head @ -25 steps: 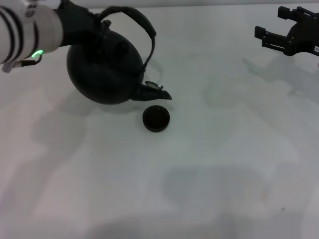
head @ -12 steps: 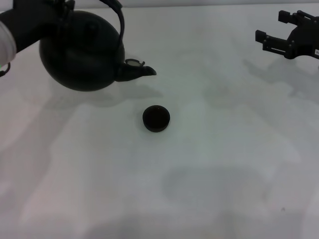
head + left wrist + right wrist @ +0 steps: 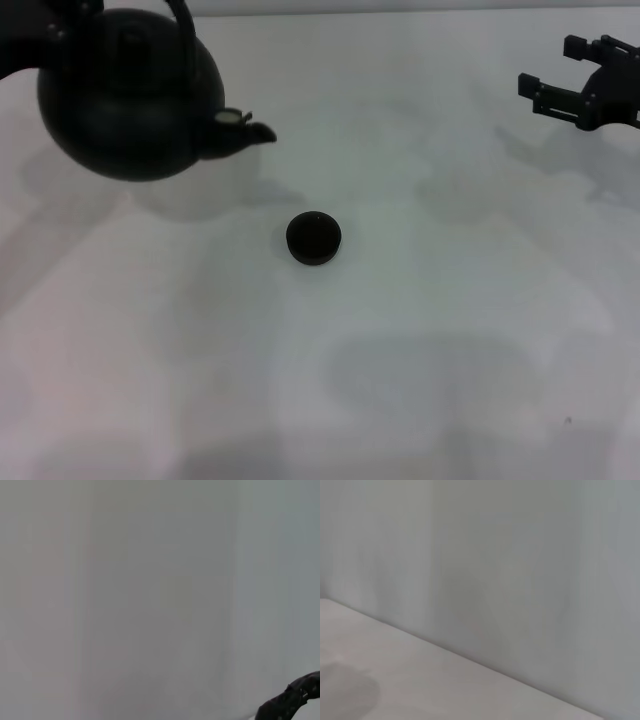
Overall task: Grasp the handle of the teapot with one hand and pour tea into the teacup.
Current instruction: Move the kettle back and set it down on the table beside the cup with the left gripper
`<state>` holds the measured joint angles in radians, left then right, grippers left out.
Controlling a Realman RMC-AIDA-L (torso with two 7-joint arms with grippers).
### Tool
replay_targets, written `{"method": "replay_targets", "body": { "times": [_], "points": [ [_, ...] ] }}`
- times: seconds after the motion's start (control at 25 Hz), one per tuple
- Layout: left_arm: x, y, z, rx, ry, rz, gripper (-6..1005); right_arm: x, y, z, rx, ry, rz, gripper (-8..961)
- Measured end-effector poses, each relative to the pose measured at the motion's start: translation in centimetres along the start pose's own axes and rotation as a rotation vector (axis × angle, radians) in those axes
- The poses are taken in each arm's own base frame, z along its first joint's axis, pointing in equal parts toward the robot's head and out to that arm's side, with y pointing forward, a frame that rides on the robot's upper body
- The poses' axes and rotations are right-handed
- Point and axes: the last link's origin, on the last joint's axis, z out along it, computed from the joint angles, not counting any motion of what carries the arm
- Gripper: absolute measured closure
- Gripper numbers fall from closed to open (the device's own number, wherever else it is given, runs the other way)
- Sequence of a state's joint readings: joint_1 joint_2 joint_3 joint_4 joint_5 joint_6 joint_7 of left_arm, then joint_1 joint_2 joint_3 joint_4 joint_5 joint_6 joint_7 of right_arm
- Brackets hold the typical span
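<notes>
Head view: teapot (image 3: 125, 95) level, spout pointing right, teacup (image 3: 313, 238) below-right.

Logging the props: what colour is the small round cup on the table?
Dark brown-black cup, clearest in the head view.

Right tool (image 3: 570, 85): matte black, blocky, angular segments with squared finger tips and small pale marking.

A bare test bench: plain white table (image 3: 430, 330) against a blank grey wall (image 3: 520, 555).
</notes>
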<state>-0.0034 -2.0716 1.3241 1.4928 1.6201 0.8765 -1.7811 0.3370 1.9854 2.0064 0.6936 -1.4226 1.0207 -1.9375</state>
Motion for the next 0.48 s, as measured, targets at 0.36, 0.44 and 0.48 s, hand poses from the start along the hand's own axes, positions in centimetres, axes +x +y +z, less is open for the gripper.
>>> {"method": "replay_targets", "body": {
  "times": [0.36, 0.44, 0.48],
  "points": [
    [-3.2, -1.3, -1.5, -0.057, 0.069, -0.014, 877, 0.2, -0.1, -0.2, 0.002, 0.009, -0.004, 108],
    [-4.5, -2.2, -2.2, -0.036, 0.090, -0.047, 877, 0.2, -0.1, -0.2, 0.001, 0.009, -0.005, 108],
    [-4.5, -2.2, -2.2, -0.036, 0.090, -0.047, 876, 0.2, -0.1, -0.2, 0.001, 0.010, -0.004, 108]
  ]
}}
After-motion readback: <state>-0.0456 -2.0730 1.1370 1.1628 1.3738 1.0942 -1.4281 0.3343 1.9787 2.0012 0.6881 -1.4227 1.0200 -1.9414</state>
